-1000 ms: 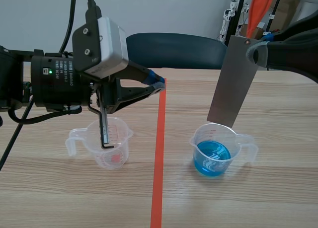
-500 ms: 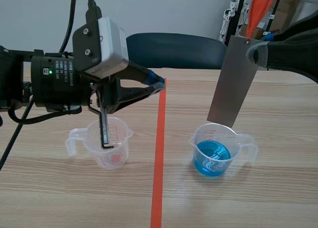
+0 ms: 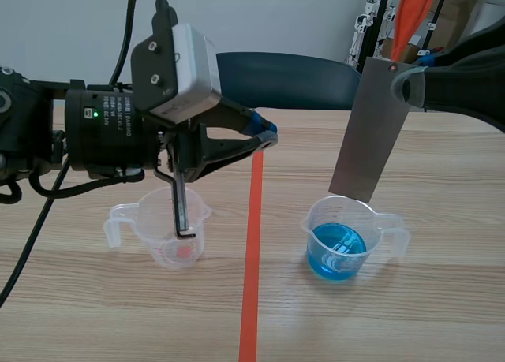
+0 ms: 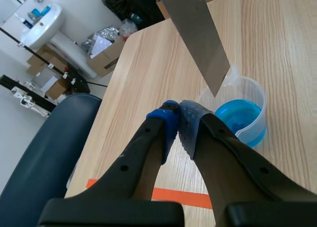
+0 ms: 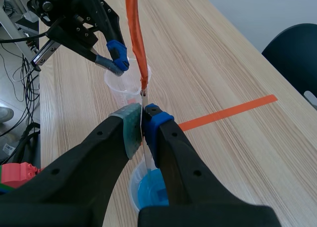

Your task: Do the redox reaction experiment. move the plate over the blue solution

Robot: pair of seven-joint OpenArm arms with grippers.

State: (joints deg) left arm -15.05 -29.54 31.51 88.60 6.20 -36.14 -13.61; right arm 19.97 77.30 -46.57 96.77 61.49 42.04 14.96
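Note:
A grey metal plate (image 3: 369,132) hangs upright and slightly tilted, with my right gripper (image 3: 397,76) shut on its top corner. Its lower edge sits just above the far rim of a clear beaker of blue solution (image 3: 338,244). In the right wrist view the plate (image 5: 144,138) shows edge-on between the fingers, with the beaker (image 5: 150,187) below. My left gripper (image 3: 267,133) is shut on nothing, left of the plate. In the left wrist view that gripper (image 4: 179,111) points toward the plate (image 4: 195,34) and the beaker (image 4: 241,119).
A clear cup (image 3: 162,228) with a red spot at its bottom stands at the left; a thin black bent rod (image 3: 181,208) hangs from the left arm in front of it. An orange strip (image 5: 135,39) rises above the plate. A dark blue chair (image 3: 292,80) stands behind the table.
The left arm has shifted a little to the right, carrying the black rod across the clear cup. The right arm and the plate have kept still.

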